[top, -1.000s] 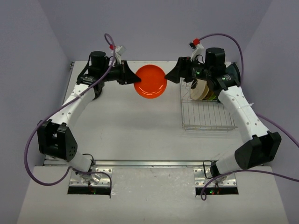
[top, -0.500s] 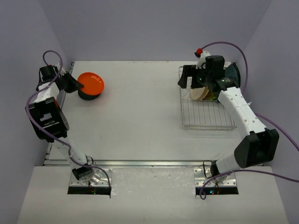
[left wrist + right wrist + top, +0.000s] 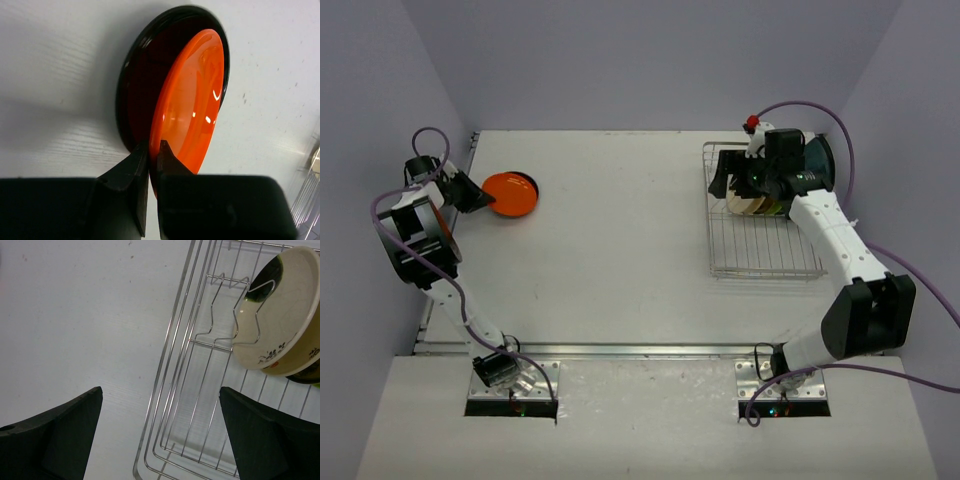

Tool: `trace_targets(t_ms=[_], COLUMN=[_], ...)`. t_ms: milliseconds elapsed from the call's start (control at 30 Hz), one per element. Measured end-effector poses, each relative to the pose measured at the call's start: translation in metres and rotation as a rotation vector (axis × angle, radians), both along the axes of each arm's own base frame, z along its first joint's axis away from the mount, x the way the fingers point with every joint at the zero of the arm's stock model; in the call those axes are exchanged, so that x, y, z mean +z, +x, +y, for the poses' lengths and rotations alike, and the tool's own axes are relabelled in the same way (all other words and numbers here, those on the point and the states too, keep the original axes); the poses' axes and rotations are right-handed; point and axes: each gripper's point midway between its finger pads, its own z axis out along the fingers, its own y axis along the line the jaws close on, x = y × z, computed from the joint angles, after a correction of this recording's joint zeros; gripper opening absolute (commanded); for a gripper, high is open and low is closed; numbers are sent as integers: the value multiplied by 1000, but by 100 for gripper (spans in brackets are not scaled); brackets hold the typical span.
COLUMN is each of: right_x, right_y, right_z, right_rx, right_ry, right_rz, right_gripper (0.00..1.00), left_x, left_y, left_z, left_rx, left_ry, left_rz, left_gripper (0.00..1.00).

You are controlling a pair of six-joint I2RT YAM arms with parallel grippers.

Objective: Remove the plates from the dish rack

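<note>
Across the pale table [image 3: 620, 250], the biggest thing is the silver wire dish rack [image 3: 760, 262], which sits at the far right with its long side running away from the arm bases. The left arm [image 3: 420, 240] folds back toward the table's far left edge, and the right arm [image 3: 840, 240] reaches up over the far end of the rack.

At the rack's far right corner stands a dark teal plate [image 3: 823, 155], mostly hidden behind the right wrist. Well apart from the rack, at the far left of the table, is the orange plate [image 3: 512, 192]. It lies over a black plate [image 3: 131, 100] of slightly larger outline, whose dark rim shows around it in the left wrist view. The orange one looks tilted against the black one, and whether it rests fully on it cannot be told.

In the rack, a cream plate [image 3: 280, 325] with a small dark flower pattern leans on edge against a bent wire tine [image 3: 235, 315]. A yellow-tan plate [image 3: 312, 379] peeks out just behind it.

The left gripper [image 3: 154, 150] has its fingers pressed together on the near rim of the orange plate, pinching it. The right gripper [image 3: 159, 395] is spread wide and holds nothing, hovering over the rack's left rail beside the cream plate.
</note>
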Motion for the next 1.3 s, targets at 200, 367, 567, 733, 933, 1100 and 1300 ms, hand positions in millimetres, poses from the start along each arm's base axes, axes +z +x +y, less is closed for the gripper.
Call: trace_targets(t_ms=[200, 367, 567, 733, 933, 1100, 1300], right_x=[0, 0, -2, -10, -23, -33, -46], right_y=[-1, -1, 2, 12, 18, 22, 36], right_z=[2, 2, -5, -21, -42, -51, -59], right_rx=[7, 7, -15, -79, -157, -192, -230], right_ry=[8, 10, -23, -104, -199, -245, -287], right_rz=[2, 2, 0, 12, 29, 46, 59], right_gripper=[99, 99, 99, 99, 91, 75, 60], left_x=[1, -1, -7, -8, 54, 159, 241], left_y=[9, 14, 13, 8, 2, -2, -22], left_z=[9, 13, 21, 28, 21, -29, -36], left_rx=[16, 26, 21, 21, 6, -21, 91], left_ry=[-27, -28, 46, 182, 571, 839, 925], left_rz=[-33, -29, -9, 34, -29, -305, -516], left_gripper=[13, 47, 99, 100, 100, 100, 100])
